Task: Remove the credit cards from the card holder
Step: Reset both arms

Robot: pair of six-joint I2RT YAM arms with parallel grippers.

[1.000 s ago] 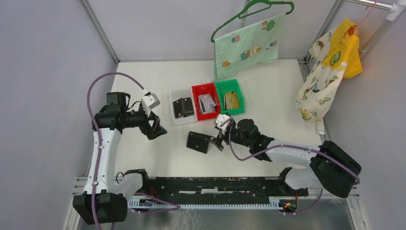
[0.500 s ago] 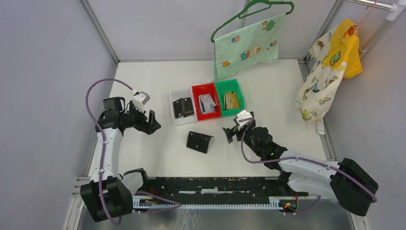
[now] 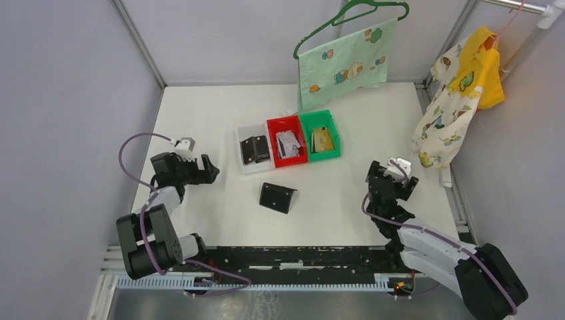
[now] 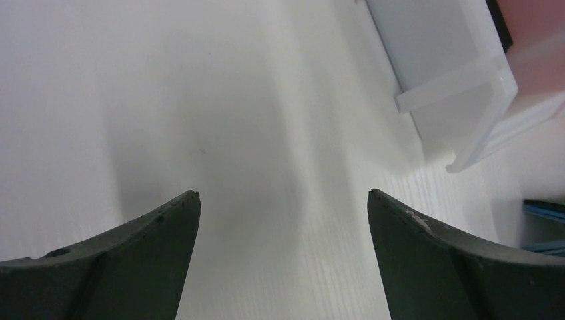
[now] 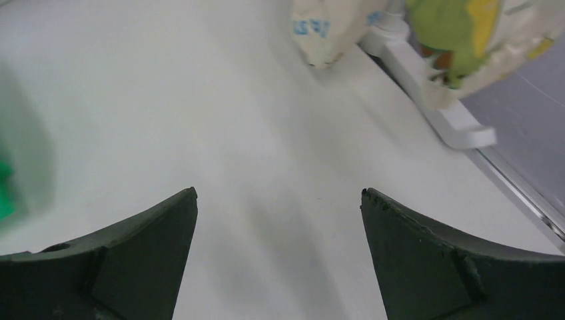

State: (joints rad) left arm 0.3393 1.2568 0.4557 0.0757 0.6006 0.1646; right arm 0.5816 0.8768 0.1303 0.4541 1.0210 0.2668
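Observation:
The black card holder lies folded on the white table, in front of the bins, with nothing touching it. Whitish credit cards sit in the red bin and a tan one in the green bin. My left gripper is low over the table, well left of the holder, jaws open and empty. A dark, blue-edged sliver at that view's right edge may be the holder. My right gripper is far right of the holder, open and empty over bare table.
A clear bin left of the red one holds two black wallets. A green printed cloth hangs on a hanger at the back. Patterned clothes hang at the right over a white rail foot.
Both arms have pulled away from the card holder. The right gripper swung from beside it to the far right. The left gripper drew back to the left and sank lower.

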